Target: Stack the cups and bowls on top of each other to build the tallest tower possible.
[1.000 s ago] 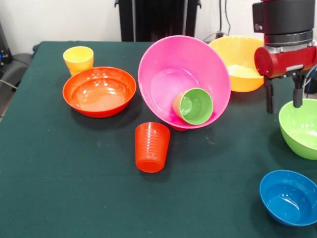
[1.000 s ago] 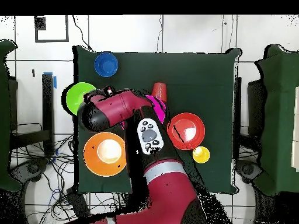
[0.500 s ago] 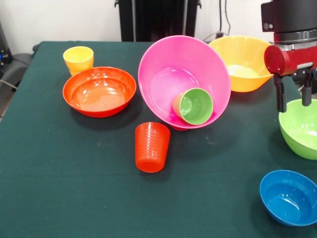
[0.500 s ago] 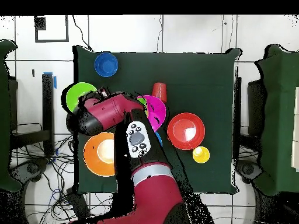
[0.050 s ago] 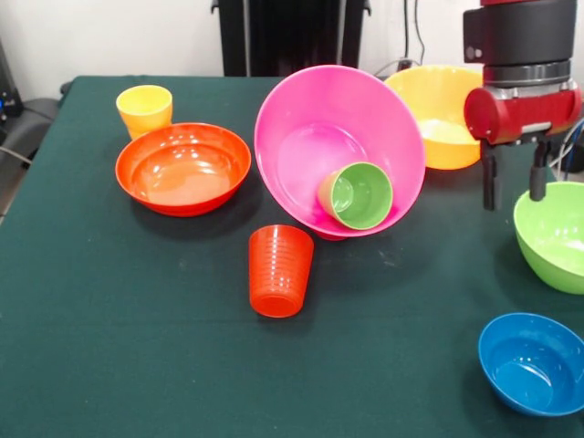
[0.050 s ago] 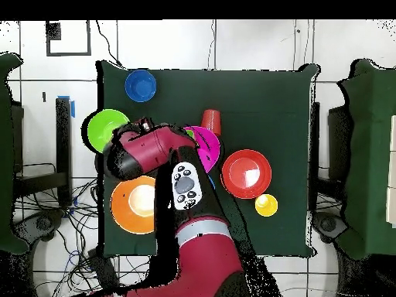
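Jaws are held apart and empty; gripper [image 5: 512, 189] is still by the lime bowl's rim.

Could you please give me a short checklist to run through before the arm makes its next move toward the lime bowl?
1. End effector empty: ok, nothing between its two open fingers.
2. End effector clear of the lime bowl: ok, it hangs beside the bowl's rim, not touching.
3. Lime bowl upright and free: ok, nothing inside it.
4. Pink bowl level enough to stack on: not ok, it is tilted steeply with the green cup lying inside.
5. What props the pink bowl up: cannot tell, its underside is hidden.
6. Path from lime bowl to pink bowl: ok, bare cloth between; the orange bowl sits behind.
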### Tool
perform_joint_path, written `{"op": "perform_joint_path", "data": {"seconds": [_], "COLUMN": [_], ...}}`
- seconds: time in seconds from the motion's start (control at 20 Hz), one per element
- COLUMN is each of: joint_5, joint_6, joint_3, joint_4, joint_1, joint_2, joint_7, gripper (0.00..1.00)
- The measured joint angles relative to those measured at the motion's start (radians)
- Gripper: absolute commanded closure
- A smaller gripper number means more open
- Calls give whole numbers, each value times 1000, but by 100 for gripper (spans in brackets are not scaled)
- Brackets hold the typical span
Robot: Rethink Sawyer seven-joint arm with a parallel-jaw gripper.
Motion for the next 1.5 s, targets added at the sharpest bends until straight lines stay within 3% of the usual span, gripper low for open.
{"op": "perform_joint_path", "data": {"seconds": [0.9,1.5], "joint_5": [0,7], "joint_6": [-11,-11], "joint_3": [-37,-37], "joint_4": [-2,-1], "joint_1": [0,-2], "joint_2": [81,20], "joint_7": [0,0], "gripper": [0,0]}}
